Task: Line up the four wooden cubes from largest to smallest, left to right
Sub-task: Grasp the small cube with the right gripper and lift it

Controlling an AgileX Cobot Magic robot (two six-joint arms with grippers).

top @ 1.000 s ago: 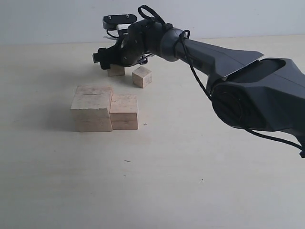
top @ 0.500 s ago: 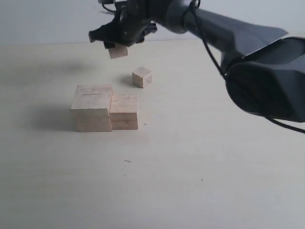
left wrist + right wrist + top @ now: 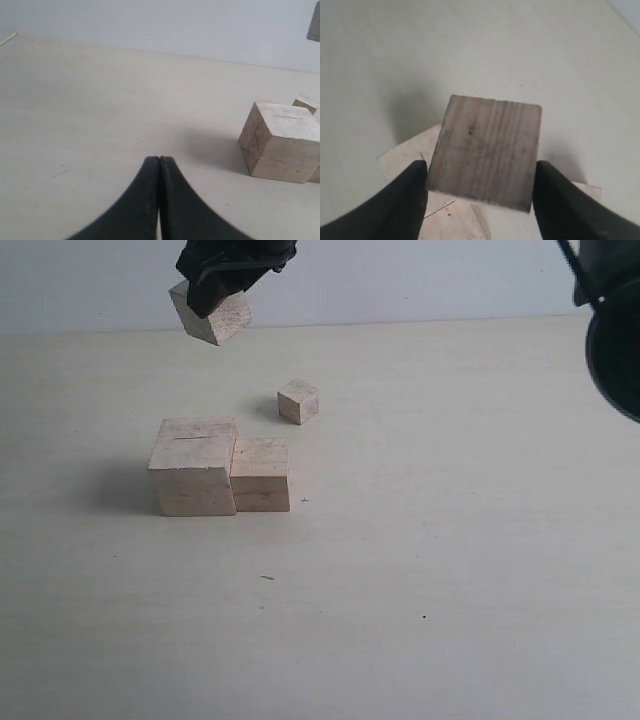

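My right gripper hangs high over the table's far left, shut on a mid-small wooden cube that is tilted in the air. In the right wrist view this cube fills the gap between the black fingers. The largest cube, with a thin saw-line, stands on the table touching the second-largest cube on its right. Alone behind them sits the smallest cube. My left gripper is shut and empty, high over the table, well apart from the largest cube.
The pale wooden table stretches wide to the right and front of the cubes. Part of the right arm's dark body shows at the upper right edge. A light wall lies behind the table.
The right gripper has lifted the cube from the table behind the pair, carrying it up and slightly left. The arm has swung up, mostly out of the exterior view.
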